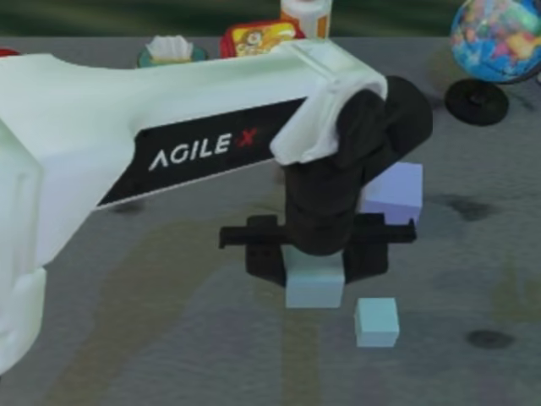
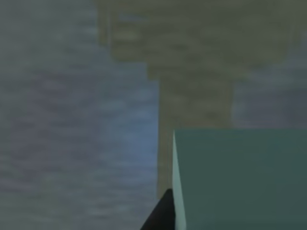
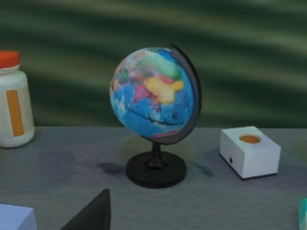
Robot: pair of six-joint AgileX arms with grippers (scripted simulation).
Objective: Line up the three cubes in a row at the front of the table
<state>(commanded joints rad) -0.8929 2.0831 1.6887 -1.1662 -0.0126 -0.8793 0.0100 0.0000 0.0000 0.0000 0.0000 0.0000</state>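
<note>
My left gripper [image 1: 314, 264] hangs over the middle of the table, shut on the medium light blue cube [image 1: 314, 289]. In the left wrist view a dark fingertip [image 2: 163, 213] presses flat against that cube's side [image 2: 240, 182]. The large lavender-blue cube [image 1: 397, 193] rests just behind and to the right, partly hidden by the wrist. The small pale teal cube [image 1: 376, 322] lies to the front right of the held cube, a short gap away. My right arm is out of the top view; its wrist view shows one dark finger [image 3: 93, 215] set wide and a corner of the lavender-blue cube [image 3: 14, 218].
Along the back edge stand a green tissue box [image 1: 172, 51], a yellow red-lidded tub [image 1: 258, 38], a white bottle [image 1: 306, 15] and a globe [image 1: 494, 38] on a black foot. A white box [image 3: 249, 151] sits near the globe. Bare grey tabletop [image 1: 169, 338] spreads at the front left.
</note>
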